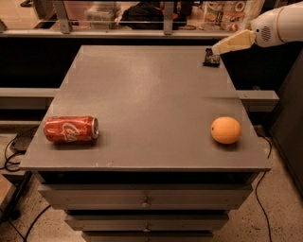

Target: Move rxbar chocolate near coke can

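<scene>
The rxbar chocolate (211,57) is a small black wrapped bar at the far right corner of the grey table (147,90). The coke can (71,129) lies on its side near the front left edge, its silver end facing right. My gripper (218,47) comes in from the upper right on a white arm; its pale tip hovers just above and to the right of the bar. The bar and the can are far apart, at opposite corners of the table.
An orange (226,130) sits near the front right edge. Drawers (144,201) run under the table front. A shelf with packaged goods (222,12) stands behind the table. Cables (12,151) lie on the floor at left.
</scene>
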Action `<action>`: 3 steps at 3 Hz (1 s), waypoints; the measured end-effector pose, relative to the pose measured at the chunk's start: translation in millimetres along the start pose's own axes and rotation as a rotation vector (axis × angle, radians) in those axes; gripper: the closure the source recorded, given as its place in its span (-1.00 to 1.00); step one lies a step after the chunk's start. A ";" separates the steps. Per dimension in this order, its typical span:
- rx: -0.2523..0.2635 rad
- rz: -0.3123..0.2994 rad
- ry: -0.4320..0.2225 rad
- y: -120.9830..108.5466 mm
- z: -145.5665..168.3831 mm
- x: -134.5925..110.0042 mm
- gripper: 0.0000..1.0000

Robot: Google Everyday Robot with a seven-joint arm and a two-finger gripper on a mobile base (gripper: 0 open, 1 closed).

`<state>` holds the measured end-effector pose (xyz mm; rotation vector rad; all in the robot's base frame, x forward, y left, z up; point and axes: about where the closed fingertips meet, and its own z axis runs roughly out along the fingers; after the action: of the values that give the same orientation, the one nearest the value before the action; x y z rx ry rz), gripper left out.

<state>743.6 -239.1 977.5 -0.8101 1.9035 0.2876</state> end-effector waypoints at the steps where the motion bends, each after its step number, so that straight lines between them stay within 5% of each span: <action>1: 0.000 0.000 0.000 0.0 0.1 0.0 -1.00; 3: -0.020 0.066 0.010 -3.1 38.9 22.2 -1.00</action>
<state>767.4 -230.1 940.5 -0.7644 1.9423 0.3435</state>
